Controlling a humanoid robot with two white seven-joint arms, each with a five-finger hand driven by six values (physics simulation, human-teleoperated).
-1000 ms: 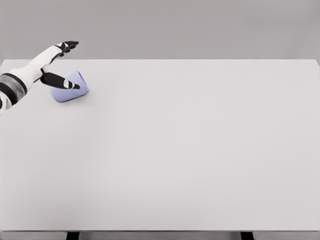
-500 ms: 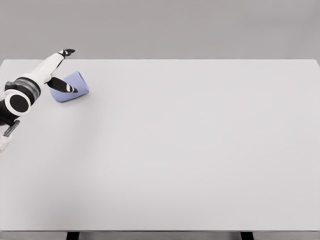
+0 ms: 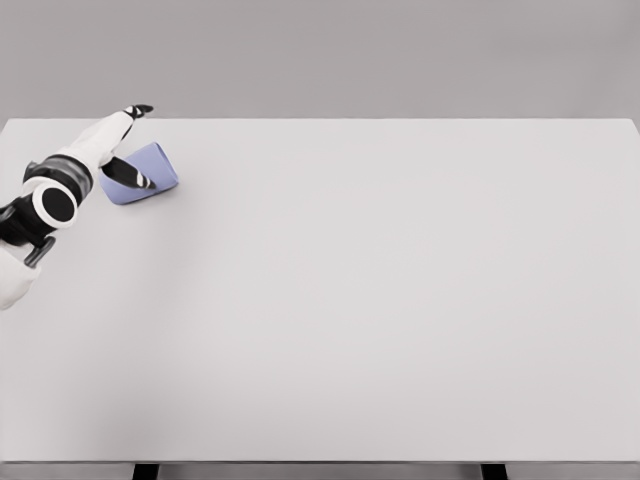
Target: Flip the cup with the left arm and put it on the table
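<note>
Starting nearest: only bare white surface (image 3: pixel 380 320) across the front and middle, nothing standing on it, right arm nowhere in the frame. Coming in from the lower left edge, the left arm, elbow joint toward the camera, forearm reaching up and away toward the far left corner. Farther back, the left hand (image 3: pixel 122 150) at the cup (image 3: pixel 150 178), thumb showing dark against the cup's side, the other fingers (image 3: pixel 138 110) stretched straight out past it toward the far edge; looks like an open hand still moving in, not yet a hold. Lying tilted on its side on the surface near the far left corner, the pale blue cup, partly hidden by the thumb. Cannot tell whether anything is inside; mouth not visible from here. Likely risks: slipping out of too partial a hold during the turn, rolling toward the near left edge, or tipping back over instead of settling upright.
</note>
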